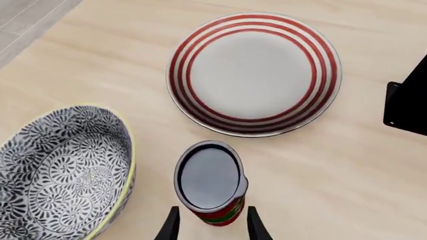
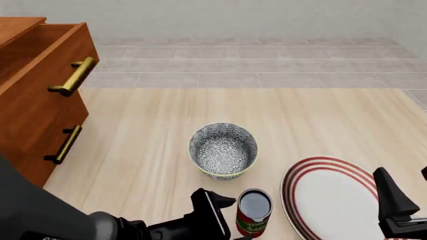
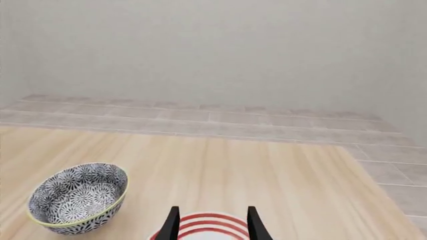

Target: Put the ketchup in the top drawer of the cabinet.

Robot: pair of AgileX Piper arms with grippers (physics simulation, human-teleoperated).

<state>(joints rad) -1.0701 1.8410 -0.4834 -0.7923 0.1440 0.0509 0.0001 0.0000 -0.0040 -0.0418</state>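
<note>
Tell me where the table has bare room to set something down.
Bare wood lies between the cabinet and the bowl, and beyond the bowl toward the tiles. It is crowded near the arms: ketchup, bowl and plate sit close.

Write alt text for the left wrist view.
The left gripper straddles the ketchup, a red-labelled can with a dark shiny top, fingers on either side. A grey patterned bowl and a red-ringed white plate sit nearby on the pale wooden table.
</note>
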